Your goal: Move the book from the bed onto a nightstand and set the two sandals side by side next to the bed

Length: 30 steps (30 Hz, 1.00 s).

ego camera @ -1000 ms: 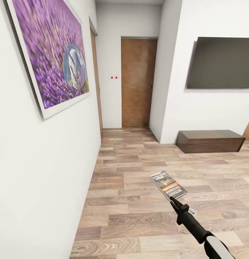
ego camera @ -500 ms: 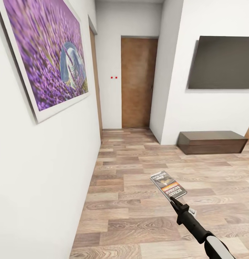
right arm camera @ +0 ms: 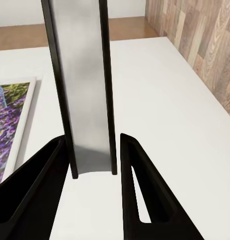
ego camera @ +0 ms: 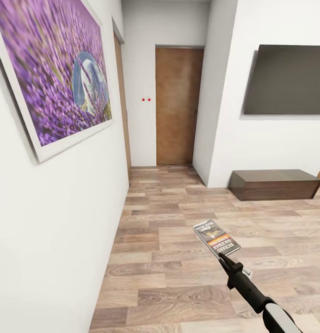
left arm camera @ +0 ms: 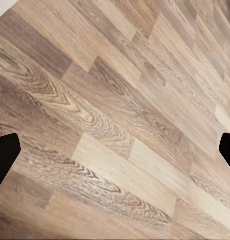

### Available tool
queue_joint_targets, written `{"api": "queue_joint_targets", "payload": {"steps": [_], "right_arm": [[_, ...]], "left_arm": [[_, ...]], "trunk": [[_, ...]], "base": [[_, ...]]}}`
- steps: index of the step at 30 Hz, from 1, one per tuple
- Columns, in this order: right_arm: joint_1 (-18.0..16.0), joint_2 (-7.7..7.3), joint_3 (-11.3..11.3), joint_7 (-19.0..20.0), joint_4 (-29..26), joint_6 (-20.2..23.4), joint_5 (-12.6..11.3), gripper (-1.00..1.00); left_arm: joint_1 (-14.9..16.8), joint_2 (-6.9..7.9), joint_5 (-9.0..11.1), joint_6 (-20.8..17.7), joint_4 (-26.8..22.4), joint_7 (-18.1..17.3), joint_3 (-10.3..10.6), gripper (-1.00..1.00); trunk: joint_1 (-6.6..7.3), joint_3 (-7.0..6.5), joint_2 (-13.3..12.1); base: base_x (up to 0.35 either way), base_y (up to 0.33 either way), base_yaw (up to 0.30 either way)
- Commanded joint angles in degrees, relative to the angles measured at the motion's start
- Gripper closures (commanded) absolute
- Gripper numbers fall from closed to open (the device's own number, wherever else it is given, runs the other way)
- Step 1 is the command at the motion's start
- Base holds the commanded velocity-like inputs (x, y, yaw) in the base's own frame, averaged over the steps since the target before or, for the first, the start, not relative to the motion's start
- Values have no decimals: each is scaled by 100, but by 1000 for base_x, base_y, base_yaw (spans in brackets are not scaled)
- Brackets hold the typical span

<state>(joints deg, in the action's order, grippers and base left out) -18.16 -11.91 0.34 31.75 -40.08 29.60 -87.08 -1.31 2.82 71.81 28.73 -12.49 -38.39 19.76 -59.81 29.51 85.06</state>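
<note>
My right gripper point(ego camera: 222, 258) is shut on the book point(ego camera: 216, 237), a thick one with a dark cover and an orange band, held out flat above the wood-plank floor. In the right wrist view the book's grey page edges stand between the two black fingers point(right arm camera: 132, 170), with the right gripper point(right arm camera: 90, 167) clamped on its lower end. The left gripper point(left arm camera: 115, 152) is open over bare floor, its dark fingertips point(left arm camera: 5, 160) at the frame's sides. The bed, nightstand and sandals are out of view.
A white wall with a large purple painting point(ego camera: 53, 78) runs close on my left. A brown door point(ego camera: 176, 106) closes the corridor ahead. A dark screen point(ego camera: 287, 78) hangs on the right wall above a low dark wooden cabinet point(ego camera: 273, 183).
The whole picture has shifted: the painting looms larger on the left and the screen and cabinet have slid right, so the camera moved. The book stays in the right gripper.
</note>
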Motion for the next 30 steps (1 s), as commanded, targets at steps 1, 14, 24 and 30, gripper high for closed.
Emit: {"api": "queue_joint_targets", "payload": {"steps": [1, 14, 24, 30], "right_arm": [[-4, -1, 1, -2, 0, 48, -75, 100], [-4, -4, 1, -2, 0, 46, -76, 100], [-4, -4, 1, -2, 0, 50, -80, 100], [-4, -4, 1, -2, 0, 53, -81, 100]], "left_arm": [[-1, 11, 56, 21, -8, -7, 49, -100], [-1, 51, 61, 19, -8, -24, 46, -100], [-1, 52, 59, 19, -8, -28, 46, -100], [-1, 58, 58, 19, -8, -35, 46, -100]], "trunk": [[-2, 4, 2], [-2, 4, 2], [-2, 4, 2], [-2, 4, 2]], "base": [[152, 0, 0], [174, 0, 0], [195, 0, 0], [200, 0, 0]]}}
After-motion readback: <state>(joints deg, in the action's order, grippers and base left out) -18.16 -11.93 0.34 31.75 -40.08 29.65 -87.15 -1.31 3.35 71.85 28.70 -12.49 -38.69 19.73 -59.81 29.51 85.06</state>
